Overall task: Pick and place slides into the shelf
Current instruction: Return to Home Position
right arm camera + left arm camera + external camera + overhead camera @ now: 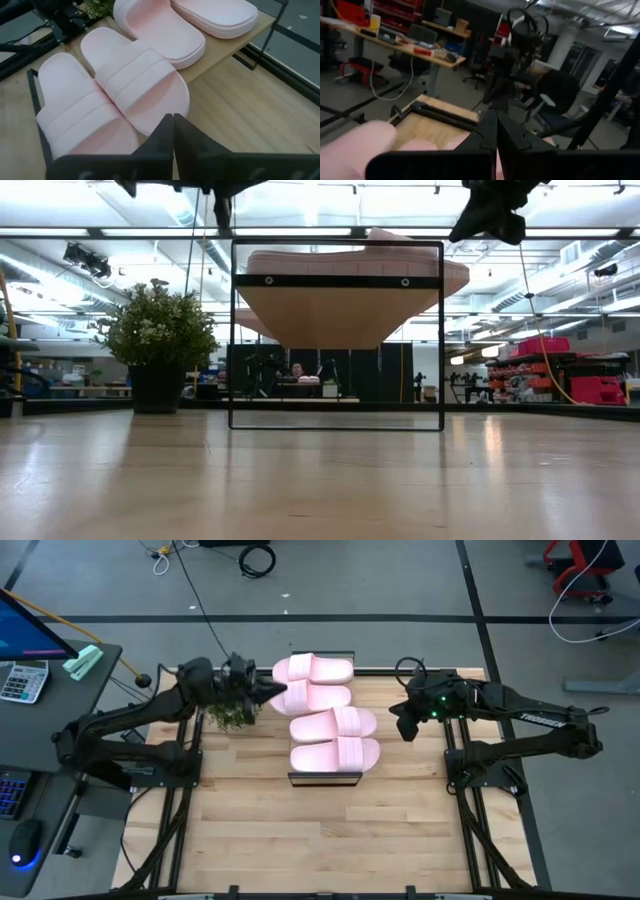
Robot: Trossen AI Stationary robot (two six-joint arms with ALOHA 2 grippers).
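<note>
Four pale pink slides lie side by side, soles down, on the shelf's wood top (220, 55) in the middle of the table: two at the far end (315, 670) (322, 696) and two at the near end (335, 723) (335, 753). My left gripper (280, 690) is shut and hovers just left of the far pair, whose pink foam (355, 145) shows below its fingers. My right gripper (405, 727) is shut too and hangs right of the shelf, looking down on the near pair (135, 80). In the low view the right gripper is above the shelf board (335, 305).
A small potted plant (230, 712) (160, 330) stands on the table just left of the shelf, under my left arm. The shelf's thin black frame (232, 330) stands upright from the tabletop. Bare wood (330, 840) stretches toward the near edge.
</note>
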